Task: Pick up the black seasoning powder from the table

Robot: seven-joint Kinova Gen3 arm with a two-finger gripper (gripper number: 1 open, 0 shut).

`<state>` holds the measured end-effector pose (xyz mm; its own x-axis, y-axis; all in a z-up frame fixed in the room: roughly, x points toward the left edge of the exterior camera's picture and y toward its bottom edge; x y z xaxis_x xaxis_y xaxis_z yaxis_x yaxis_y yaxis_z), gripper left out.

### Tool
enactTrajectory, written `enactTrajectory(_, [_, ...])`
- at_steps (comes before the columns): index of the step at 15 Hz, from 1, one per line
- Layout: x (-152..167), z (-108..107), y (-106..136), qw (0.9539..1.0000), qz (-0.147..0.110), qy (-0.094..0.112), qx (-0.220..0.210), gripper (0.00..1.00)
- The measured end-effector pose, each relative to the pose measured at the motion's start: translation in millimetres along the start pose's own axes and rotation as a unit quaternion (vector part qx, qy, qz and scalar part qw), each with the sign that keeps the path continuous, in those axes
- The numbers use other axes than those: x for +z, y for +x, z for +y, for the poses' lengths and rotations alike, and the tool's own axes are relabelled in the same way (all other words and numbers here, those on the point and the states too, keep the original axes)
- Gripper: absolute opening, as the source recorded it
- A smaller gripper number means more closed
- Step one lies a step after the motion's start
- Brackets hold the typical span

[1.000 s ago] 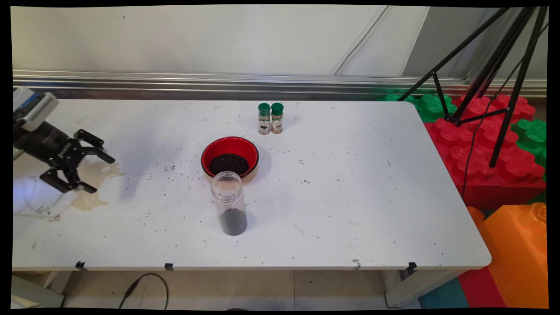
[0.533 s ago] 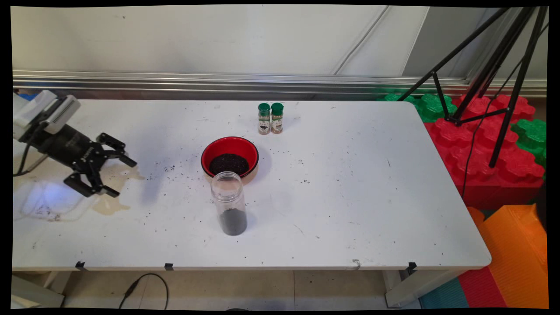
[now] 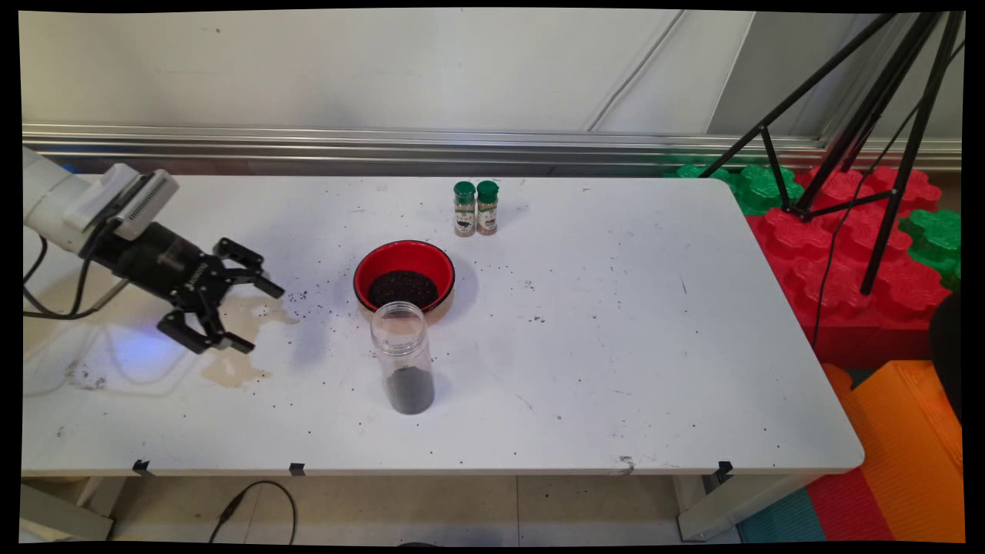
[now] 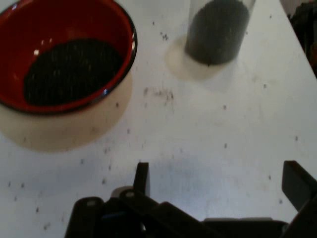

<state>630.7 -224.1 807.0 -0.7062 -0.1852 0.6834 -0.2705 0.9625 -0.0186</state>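
Observation:
My black gripper (image 3: 258,317) hangs open and empty over the left part of the white table (image 3: 616,346), pointing right. A red bowl (image 3: 404,278) with dark grains in it sits right of the gripper, near the table's middle. In front of the bowl stands a clear open jar (image 3: 402,368) with dark grains at its bottom. In the hand view the bowl (image 4: 64,54) fills the upper left and the jar (image 4: 217,29) the top middle, both ahead of my gripper (image 4: 218,181), whose two fingers stand wide apart.
Two green-capped spice bottles (image 3: 475,208) stand side by side behind the bowl. Loose dark grains are scattered over the table. A brownish shadow (image 3: 231,369) lies under the gripper. A black tripod (image 3: 862,138) and red, green and orange foam blocks (image 3: 869,254) stand off the right end.
The arm has moved to the right across the table's left part, bringing the open gripper closer to the bowl and jar. Nothing else on the table has moved.

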Motion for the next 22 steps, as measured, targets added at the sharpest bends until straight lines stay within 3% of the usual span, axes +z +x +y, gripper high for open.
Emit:
enactTrajectory(10, [50,1,40,0.9968,0.072,-0.011,0.032,1.00])
enactTrajectory(16, [82,3,61,0.9918,0.120,-0.022,0.037,1.00])
enactTrajectory(22, [107,6,69,0.9877,0.148,-0.030,0.043,1.00])
